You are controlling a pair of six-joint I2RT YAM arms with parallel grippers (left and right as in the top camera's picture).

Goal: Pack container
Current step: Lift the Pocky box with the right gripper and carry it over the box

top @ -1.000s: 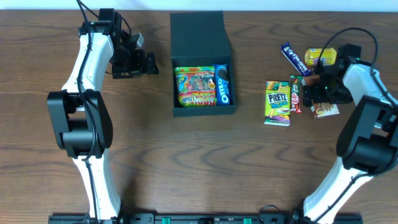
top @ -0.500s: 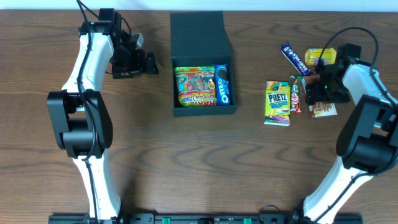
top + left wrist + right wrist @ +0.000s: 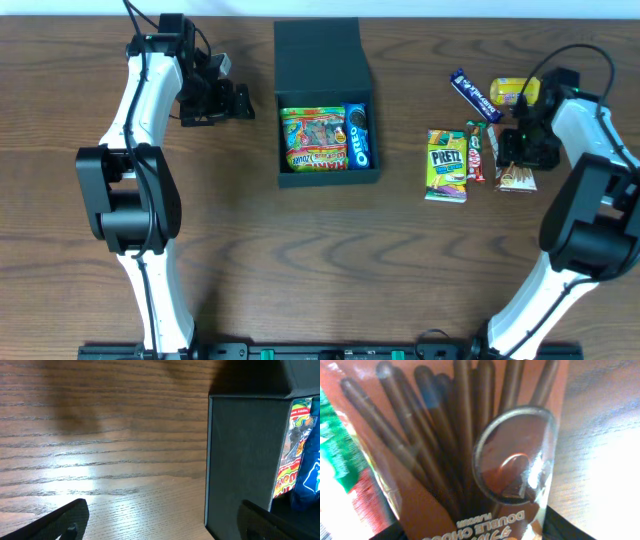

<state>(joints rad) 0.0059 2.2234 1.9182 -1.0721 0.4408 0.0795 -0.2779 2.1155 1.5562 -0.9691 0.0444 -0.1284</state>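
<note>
The container (image 3: 318,55), a black square box with its lid open at the back, stands at the table's top middle. It holds a colourful snack bag (image 3: 314,140) and a blue Oreo pack (image 3: 359,136). Its dark side wall (image 3: 240,460) shows in the left wrist view. My left gripper (image 3: 245,102) is open and empty, left of the box (image 3: 165,520). My right gripper (image 3: 520,155) is shut on a brown chocolate-stick packet (image 3: 517,180), which fills the right wrist view (image 3: 465,460) between my fingers (image 3: 475,530).
A green-yellow Pretz pack (image 3: 446,165) and a red bar (image 3: 476,152) lie just left of the right gripper. A dark blue bar (image 3: 472,94) and a yellow packet (image 3: 512,92) lie behind it. Wood tabletop lies all round.
The chocolate-stick packet has shifted slightly left and looks narrower under the right gripper, which has edged toward the back. The left arm has not moved.
</note>
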